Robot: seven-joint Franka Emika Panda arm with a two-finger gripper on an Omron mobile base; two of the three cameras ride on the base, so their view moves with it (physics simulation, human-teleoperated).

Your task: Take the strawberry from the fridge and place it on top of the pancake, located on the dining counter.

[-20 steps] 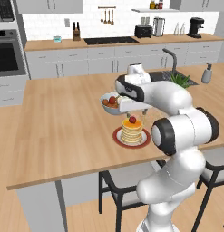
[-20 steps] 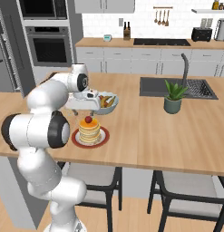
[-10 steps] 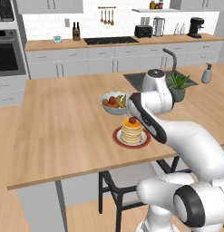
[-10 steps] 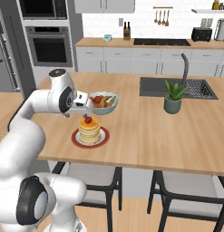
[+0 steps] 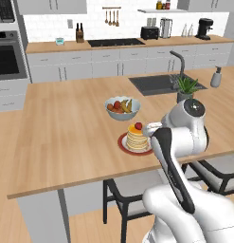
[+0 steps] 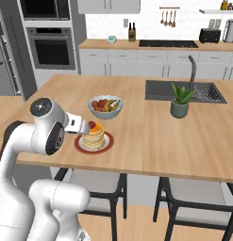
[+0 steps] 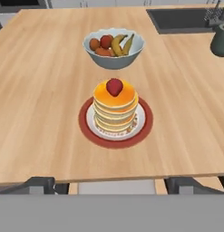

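Strawberry (image 7: pixel 114 86) rests atop pancake (image 7: pixel 115 110) near the counter (image 7: pixel 41 113) edge; end effector (image 7: pixel 111 183) released, apart

No text, label, brand, number or sign is showing legibly on anything in these views.
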